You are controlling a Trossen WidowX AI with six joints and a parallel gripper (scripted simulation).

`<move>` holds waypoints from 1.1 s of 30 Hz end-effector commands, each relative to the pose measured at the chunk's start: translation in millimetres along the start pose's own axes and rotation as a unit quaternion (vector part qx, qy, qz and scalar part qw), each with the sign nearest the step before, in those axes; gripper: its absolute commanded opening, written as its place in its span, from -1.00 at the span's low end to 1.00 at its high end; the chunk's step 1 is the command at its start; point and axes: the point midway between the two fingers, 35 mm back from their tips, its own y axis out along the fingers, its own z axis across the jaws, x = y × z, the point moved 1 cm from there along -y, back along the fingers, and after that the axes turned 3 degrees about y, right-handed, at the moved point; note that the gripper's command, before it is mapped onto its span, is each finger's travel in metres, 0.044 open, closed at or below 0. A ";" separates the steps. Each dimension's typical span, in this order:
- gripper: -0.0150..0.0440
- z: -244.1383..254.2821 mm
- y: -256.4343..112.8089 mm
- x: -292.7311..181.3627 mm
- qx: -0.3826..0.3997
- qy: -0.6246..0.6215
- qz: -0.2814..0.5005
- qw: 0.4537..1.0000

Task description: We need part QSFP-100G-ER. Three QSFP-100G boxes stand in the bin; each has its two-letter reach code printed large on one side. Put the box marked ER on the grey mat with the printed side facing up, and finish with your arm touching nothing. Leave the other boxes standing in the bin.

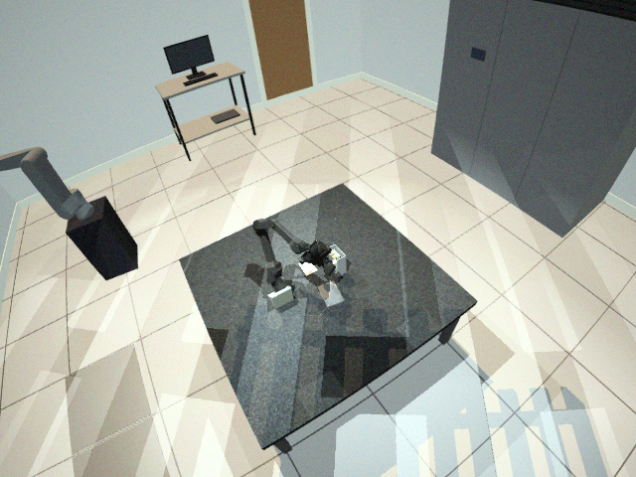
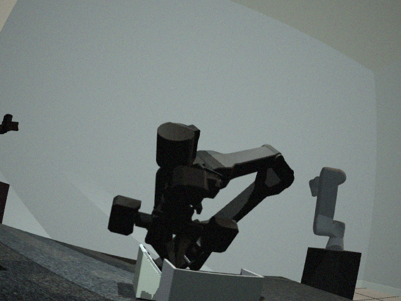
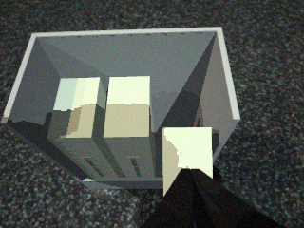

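Wrist view, stock as I read it from my station:
- Bin (image 1: 342, 264) (image 2: 213, 285) (image 3: 128, 31), one, pale, open-topped, on the bench (image 1: 359, 221) (image 2: 48, 268) (image 3: 256, 52).
- Left box (image 3: 76, 106) and middle box (image 3: 127, 106), two, upright, close together. Dark marks show on their near sides, too dim for me to read.
- Right box (image 3: 190, 147), one, apart from that pair, partly covered by my gripper. No code legible.
- ER box: one of these three, in the bin; I cannot tell which.
- Gripper (image 1: 319, 253) (image 2: 181, 265) (image 3: 189, 177), one, clenched, with nothing in its grasp. Its tips overlap the right box's top in my view; contact is uncertain.
- Grey mat: I cannot pick it out with confidence.
- Handling, my estimate: light, fairly stiff, carton-like; smooth faces may slip, and thin walls could dent under a hard squeeze.
- Hold, recommended: opposite upright sides, square to the faces, below the top edge, firm but moderate. Spare room beside the right box should admit a finger; the gap between the other two looks tight.
- Risk: shut tips pressing down could tip or scuff a box. I would raise clear, confirm the ER code, then open before gripping.
- Outstanding: transfer, printed side up, arm withdrawn.
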 end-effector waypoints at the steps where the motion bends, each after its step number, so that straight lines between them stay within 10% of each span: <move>1: -0.49 -0.4 -11.8 -11.3 0.001 0.003 0.000 1.000; 22: -0.49 -1.7 -12.9 -11.0 -0.002 0.003 -0.001 1.000; 33: 0.33 -4.3 -12.2 -4.2 -0.004 -0.110 0.024 0.994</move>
